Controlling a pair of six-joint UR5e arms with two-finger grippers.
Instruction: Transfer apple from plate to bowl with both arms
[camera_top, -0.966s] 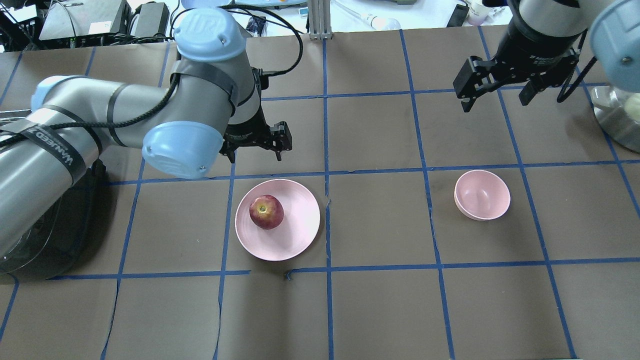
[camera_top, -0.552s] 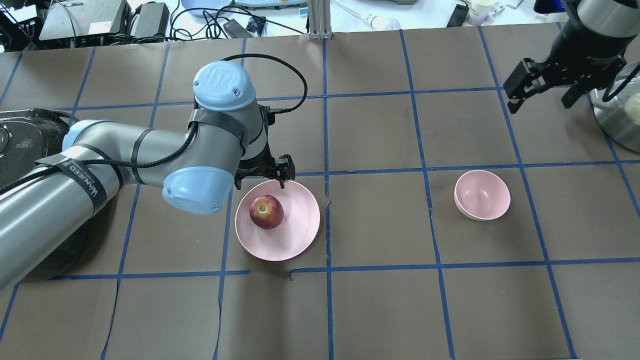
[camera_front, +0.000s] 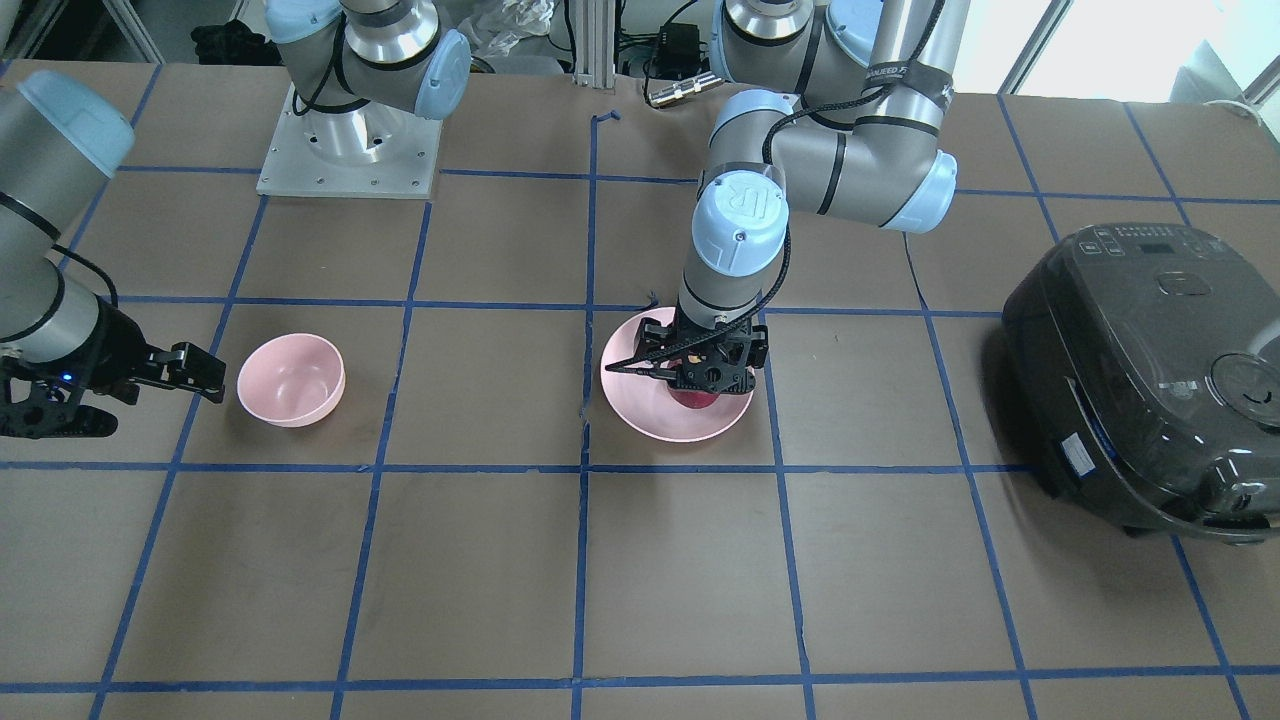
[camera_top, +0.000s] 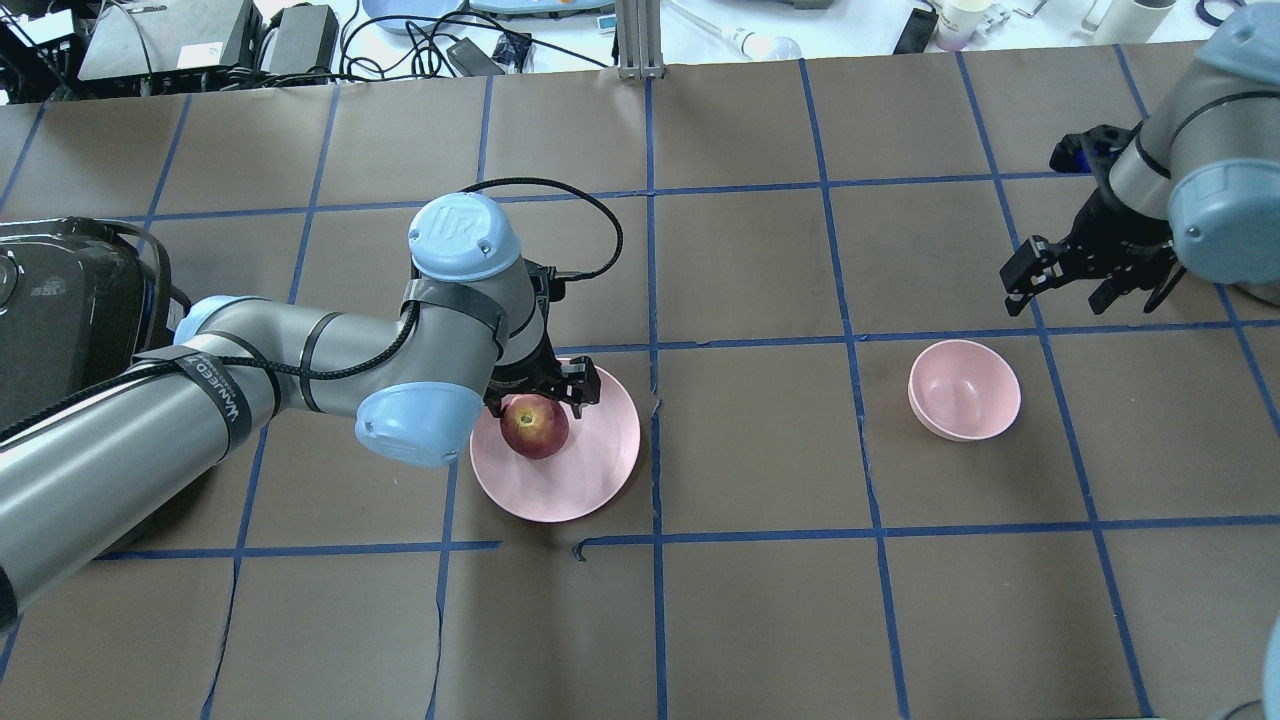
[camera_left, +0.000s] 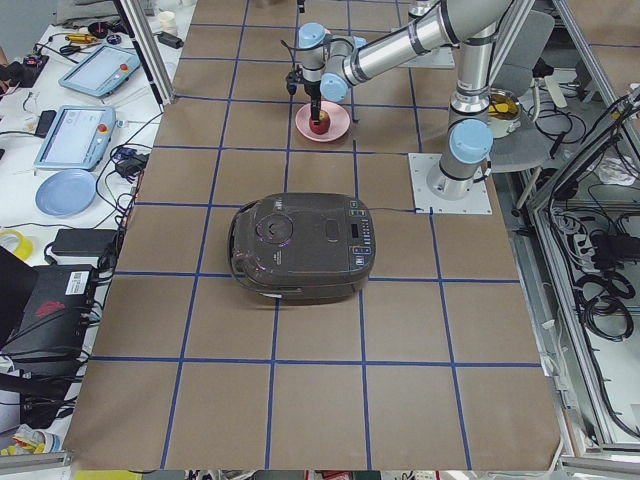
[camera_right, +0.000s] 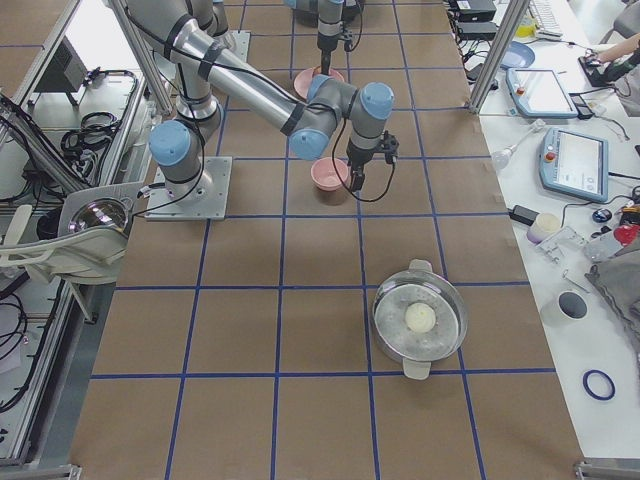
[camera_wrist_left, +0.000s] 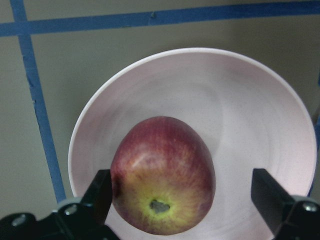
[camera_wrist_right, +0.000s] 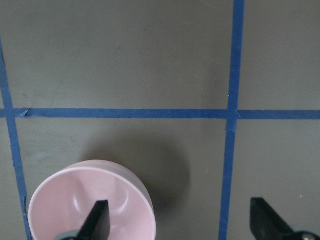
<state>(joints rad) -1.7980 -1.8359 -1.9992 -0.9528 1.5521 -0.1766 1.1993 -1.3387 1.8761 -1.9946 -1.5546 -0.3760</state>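
Note:
The dark-red apple (camera_top: 535, 428) lies on the left part of the pale-pink plate (camera_top: 590, 450). My left gripper (camera_top: 540, 393) is open and lowered over the plate, with a finger on each side of the apple. In the left wrist view the apple (camera_wrist_left: 162, 175) sits between the fingers (camera_wrist_left: 100, 192), close to the left one, on the plate (camera_wrist_left: 250, 125). The small pink bowl (camera_top: 965, 390) stands empty to the right. My right gripper (camera_top: 1060, 288) is open and empty, hovering just beyond the bowl (camera_wrist_right: 90, 205).
A black rice cooker (camera_front: 1150, 380) stands at the table's end on my left (camera_top: 60, 300). An open steel pot with a white thing inside stands at the end on my right. Blue tape lines grid the brown tabletop.
My left gripper has come down and toward the plate until its open fingers straddle the apple. My right gripper has moved lower, close to the bowl.

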